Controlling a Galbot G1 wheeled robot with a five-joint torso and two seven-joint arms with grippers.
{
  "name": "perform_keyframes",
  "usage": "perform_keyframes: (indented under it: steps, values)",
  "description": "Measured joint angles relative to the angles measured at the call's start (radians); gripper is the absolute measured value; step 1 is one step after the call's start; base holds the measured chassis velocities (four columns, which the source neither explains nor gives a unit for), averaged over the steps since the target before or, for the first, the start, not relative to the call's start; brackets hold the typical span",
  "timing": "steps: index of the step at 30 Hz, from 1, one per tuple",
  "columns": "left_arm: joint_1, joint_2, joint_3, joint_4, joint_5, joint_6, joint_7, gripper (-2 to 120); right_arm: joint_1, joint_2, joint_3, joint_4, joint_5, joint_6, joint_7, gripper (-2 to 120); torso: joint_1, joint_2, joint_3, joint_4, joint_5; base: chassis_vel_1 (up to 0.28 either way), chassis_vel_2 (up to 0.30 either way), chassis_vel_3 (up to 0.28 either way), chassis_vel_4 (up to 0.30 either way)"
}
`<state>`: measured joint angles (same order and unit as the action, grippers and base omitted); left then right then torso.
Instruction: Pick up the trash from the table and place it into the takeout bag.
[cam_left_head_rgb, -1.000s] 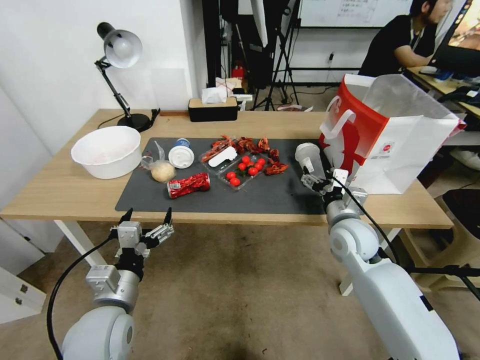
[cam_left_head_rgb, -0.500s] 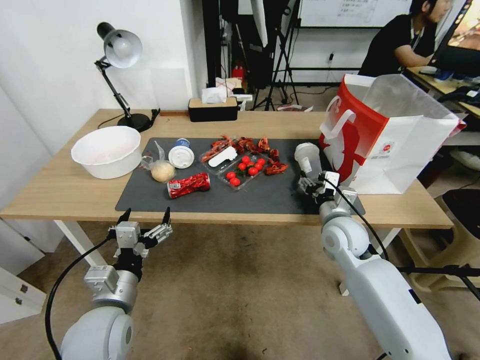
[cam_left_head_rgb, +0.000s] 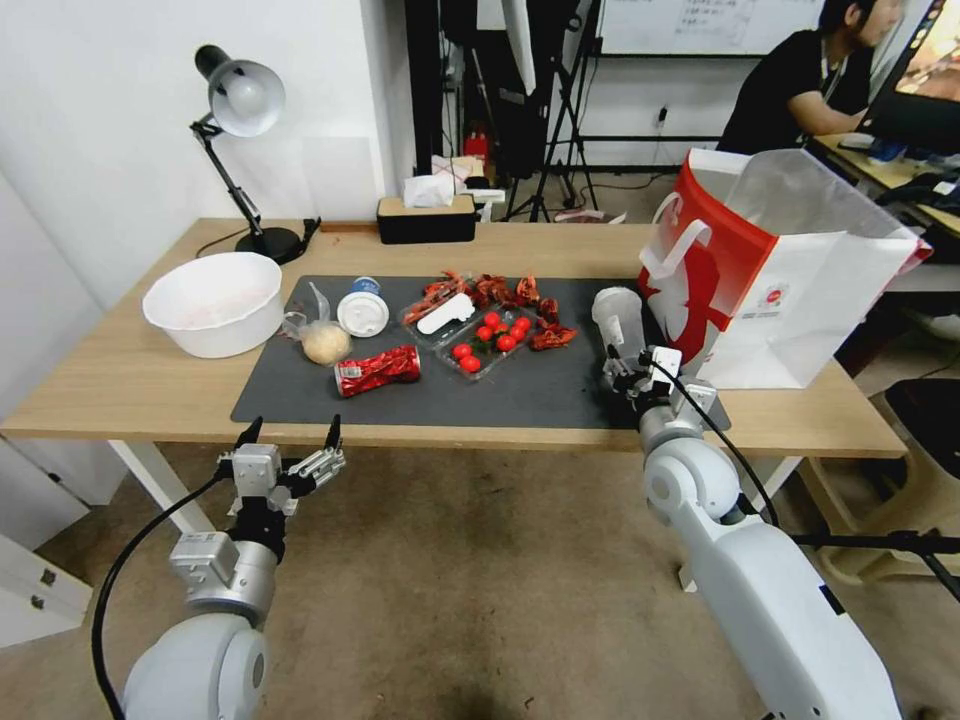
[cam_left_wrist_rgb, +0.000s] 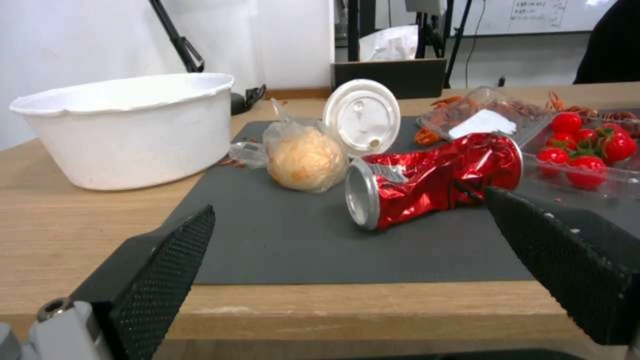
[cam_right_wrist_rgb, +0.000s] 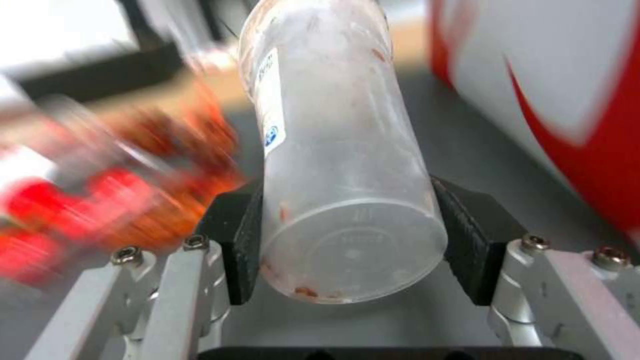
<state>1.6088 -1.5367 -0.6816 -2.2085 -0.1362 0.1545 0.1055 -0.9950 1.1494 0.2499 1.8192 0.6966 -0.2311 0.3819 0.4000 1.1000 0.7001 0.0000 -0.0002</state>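
Note:
My right gripper (cam_left_head_rgb: 625, 365) (cam_right_wrist_rgb: 347, 240) is shut on the base of a clear plastic tub (cam_left_head_rgb: 615, 312) (cam_right_wrist_rgb: 333, 150), over the right end of the dark mat (cam_left_head_rgb: 540, 385). The white and red takeout bag (cam_left_head_rgb: 780, 270) (cam_right_wrist_rgb: 567, 90) stands open just to its right. Other trash lies on the mat: a crushed red can (cam_left_head_rgb: 377, 369) (cam_left_wrist_rgb: 433, 177), a bagged bun (cam_left_head_rgb: 325, 342) (cam_left_wrist_rgb: 307, 157), a white-lidded cup (cam_left_head_rgb: 362, 310) (cam_left_wrist_rgb: 362, 117) and a tomato tray (cam_left_head_rgb: 490, 340). A pale bowl (cam_left_head_rgb: 213, 302) (cam_left_wrist_rgb: 133, 127) sits left of the mat. My left gripper (cam_left_head_rgb: 292, 435) (cam_left_wrist_rgb: 350, 207) hangs open before the table (cam_left_head_rgb: 120, 380) edge.
Red crayfish shells (cam_left_head_rgb: 505, 292) are strewn at the back of the mat. A desk lamp (cam_left_head_rgb: 240, 100) stands at the table's far left corner and a black tissue box (cam_left_head_rgb: 425, 218) at the back edge. Bare wood runs along the near edge.
My right wrist has shifted a little to the left and nearer, still at the tub's base. The tub has barely moved. The left arm stays where it was.

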Motion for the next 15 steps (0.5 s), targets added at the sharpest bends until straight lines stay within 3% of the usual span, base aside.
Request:
perform_keyframes:
  steps: [6,9,15]
  values:
    - [0.0,-0.002,0.004,0.001,0.003,-0.001,0.0,100,-0.01,-0.035,0.032,0.084,0.038,0.152,-0.183,53,0.0,0.0,0.0,0.0,0.0002,0.0,0.0,0.0,0.0]
    - [0.001,-0.003,0.005,0.002,0.005,-0.001,0.0,100,0.002,-0.058,0.096,0.147,0.075,0.225,-0.283,53,0.0,0.0,0.0,0.0,0.0003,0.0,0.0,0.0,0.0]
    - [0.003,-0.005,0.006,0.002,0.008,-0.003,0.0,100,0.058,-0.138,0.208,0.232,0.115,0.223,-0.268,53,0.0,0.0,0.0,0.0,0.0001,0.0,0.0,0.0,0.0]
